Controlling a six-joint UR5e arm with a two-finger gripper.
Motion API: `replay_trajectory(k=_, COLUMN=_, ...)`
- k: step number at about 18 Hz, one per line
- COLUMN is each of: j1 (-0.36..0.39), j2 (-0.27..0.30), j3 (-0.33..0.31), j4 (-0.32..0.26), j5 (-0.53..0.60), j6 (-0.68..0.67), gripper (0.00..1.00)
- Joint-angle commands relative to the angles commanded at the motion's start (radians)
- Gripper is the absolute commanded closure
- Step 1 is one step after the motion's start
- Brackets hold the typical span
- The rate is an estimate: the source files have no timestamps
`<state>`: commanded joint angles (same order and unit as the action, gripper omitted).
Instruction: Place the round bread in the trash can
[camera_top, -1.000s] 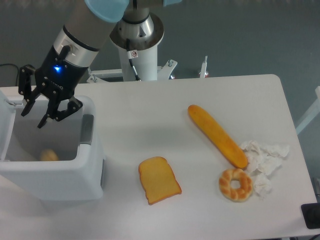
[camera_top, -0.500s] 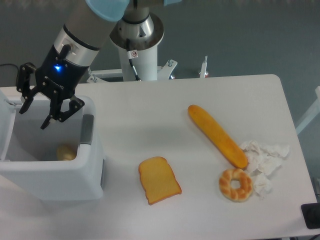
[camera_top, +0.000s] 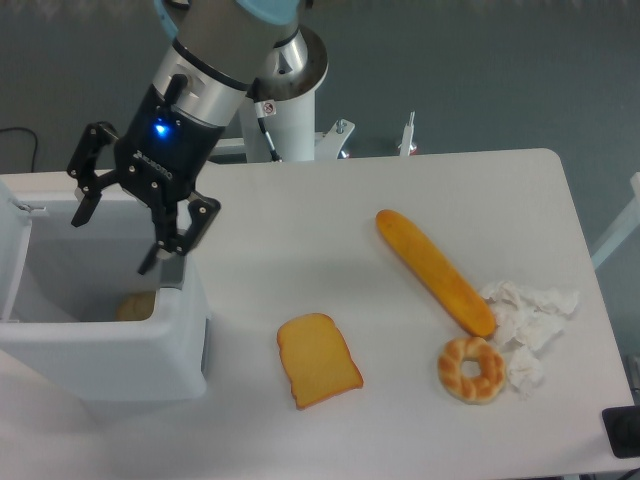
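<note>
Pincer: pincer (camera_top: 118, 227) spread wide, holding nothing, hanging above the bin's right wall.
Bread: the bread (camera_top: 137, 305) lies just below the pincer, on the floor of the bin (camera_top: 110, 352), against its right wall.
Risk: low; I judge the drop done. A low sideways move could knock a finger against the bin wall and shove the bin.
Counter: white counter (camera_top: 400, 210) to the pincer's right carries toast (camera_top: 318, 359), a long loaf (camera_top: 434, 271), a paler ring (camera_top: 471, 369) and crumpled paper (camera_top: 528, 315).
Room: grey floor beyond; white arm base behind.
</note>
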<state>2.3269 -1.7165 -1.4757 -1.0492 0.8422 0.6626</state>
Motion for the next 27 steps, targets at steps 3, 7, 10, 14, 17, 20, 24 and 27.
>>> replay_trajectory(k=3, j1=0.026, j2=-0.002, j3=-0.002, j4=0.0, j5=0.003, j6=0.072, gripper=0.0)
replay_trajectory(k=7, j1=0.072, j2=0.006, j3=-0.011, j4=0.002, j5=0.009, j6=0.087, gripper=0.0)
replay_trajectory(k=10, j1=0.091, j2=0.014, j3=-0.012, j4=0.0, j5=0.05, j6=0.104, gripper=0.0)
replay_trajectory(k=14, j1=0.091, j2=0.017, j3=-0.011, j4=0.005, j5=0.107, j6=0.152, gripper=0.0)
replay_trajectory(k=17, j1=0.088, j2=0.026, j3=-0.012, j4=0.003, j5=0.221, j6=0.201, gripper=0.0)
replay_trajectory(k=20, j1=0.088, j2=0.026, j3=-0.014, j4=0.002, j5=0.271, j6=0.222, gripper=0.0)
replay_trajectory(k=24, j1=0.077, j2=0.023, j3=-0.017, j4=0.002, j5=0.425, j6=0.283, gripper=0.0)
replay_trajectory(k=27, j1=0.077, j2=0.023, j3=-0.024, j4=0.0, j5=0.512, j6=0.365, gripper=0.0)
